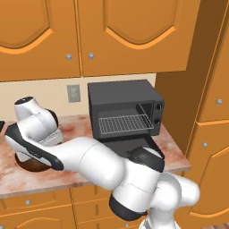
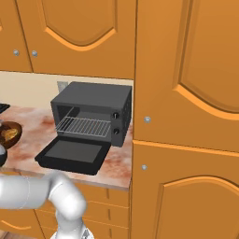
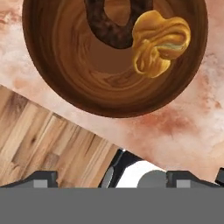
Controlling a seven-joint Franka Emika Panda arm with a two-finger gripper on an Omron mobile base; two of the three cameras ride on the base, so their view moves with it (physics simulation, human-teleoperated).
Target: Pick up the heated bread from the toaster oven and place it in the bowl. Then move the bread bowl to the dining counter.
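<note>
The wide dark brown wooden bowl (image 3: 78, 74) lies on the marbled kitchen counter (image 3: 183, 127) near its front edge. The golden-orange heated bread (image 3: 159, 41) rests inside it, against the dark raised ring (image 3: 111, 33). My gripper (image 3: 113, 177) hangs open straight above the bowl, its fingertips (image 3: 41, 177) spread wide with nothing between them. From the left base view my hand covers most of the bowl (image 1: 33, 166). The bowl (image 2: 9, 133) also sits at the left edge of the right base view. The dark grey toaster oven (image 1: 125, 107) stands with its door (image 2: 72, 154) dropped down and its wire rack (image 2: 84, 126) bare. The dining counter is out of view.
Orange wall cabinets (image 1: 89, 31) hang over the counter, and a tall orange cabinet (image 2: 186, 116) stands right of the toaster oven. A wall outlet (image 1: 74, 93) sits on the backsplash. Wooden floor (image 3: 48, 144) lies below the counter's front edge.
</note>
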